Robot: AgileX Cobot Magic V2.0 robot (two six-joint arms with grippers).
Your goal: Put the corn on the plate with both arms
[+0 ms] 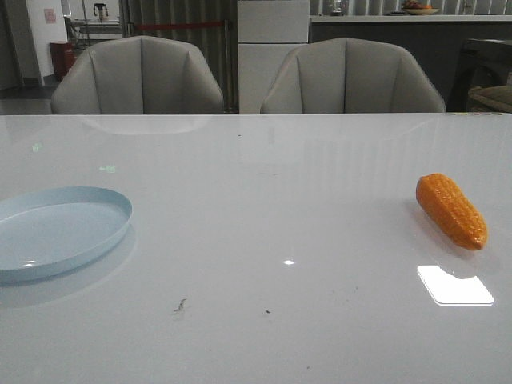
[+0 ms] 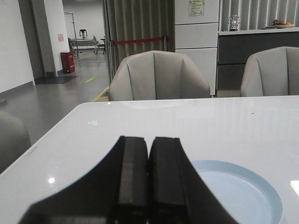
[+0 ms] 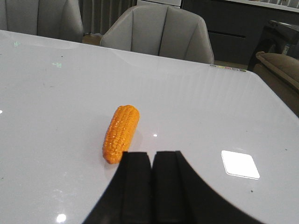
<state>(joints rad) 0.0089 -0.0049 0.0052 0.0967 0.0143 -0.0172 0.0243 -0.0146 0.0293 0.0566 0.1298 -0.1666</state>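
White glossy table (image 1: 264, 240) fills the front view, with a small dark scuff (image 1: 180, 305) near the front edge and a bright square glare patch (image 1: 454, 285) at near right. Left gripper (image 2: 148, 186) seen only from its wrist camera: black fingers pressed together, nothing between them, held high and level, with the plate (image 2: 261, 196) ahead and well below to the right. Right gripper (image 3: 152, 186) likewise only in its wrist view: fingers pressed together, empty, with the corn (image 3: 120, 133) well ahead of and below the fingertips, not touched. Neither arm shows in the front view. Pale-blue plate (image 1: 56, 240) sits at the table's left edge, partly cut off, nothing on it. Orange corn (image 1: 451, 210) lies flat at far right, angled, well apart from the plate, just beyond the glare patch. Behind the table, two grey chairs (image 1: 138, 76) (image 1: 352, 78). Farther back, a white cabinet (image 1: 273, 48) and a dark counter (image 1: 384, 40).
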